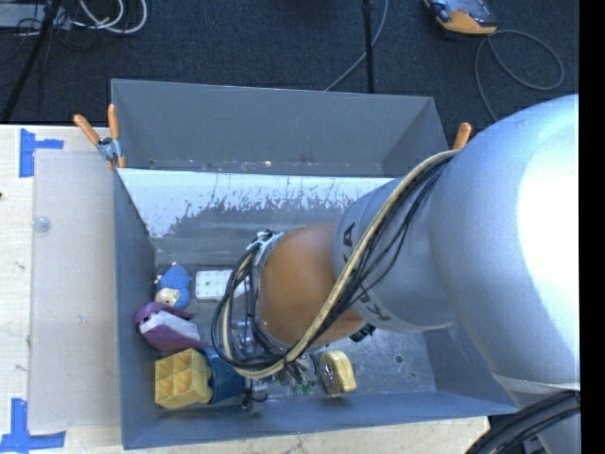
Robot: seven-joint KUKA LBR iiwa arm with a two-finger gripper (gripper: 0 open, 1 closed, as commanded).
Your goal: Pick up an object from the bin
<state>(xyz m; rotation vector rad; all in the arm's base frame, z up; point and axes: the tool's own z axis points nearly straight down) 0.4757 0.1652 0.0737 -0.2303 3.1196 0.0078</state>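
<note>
Room is tight down here, folks. My pincer (251,393) sits low in the front-left part of the bin (274,130), close to the front wall (312,426). My orange cover (288,287) and cables (227,320) block most of it, so honestly I can't tell if it's spread or pressed together.

Right under it is a blue piece (224,382), touching a yellow waffle-patterned block (181,378) on its left. Behind that block lies a purple and white toy (168,329), then a little blue figure (174,286) and a white tile (213,282) further back, all bunched toward the left wall. A yellow gadget (337,371) lies just to the pincer's right.

Open floor shows along the back slope and over at the front right.
</note>
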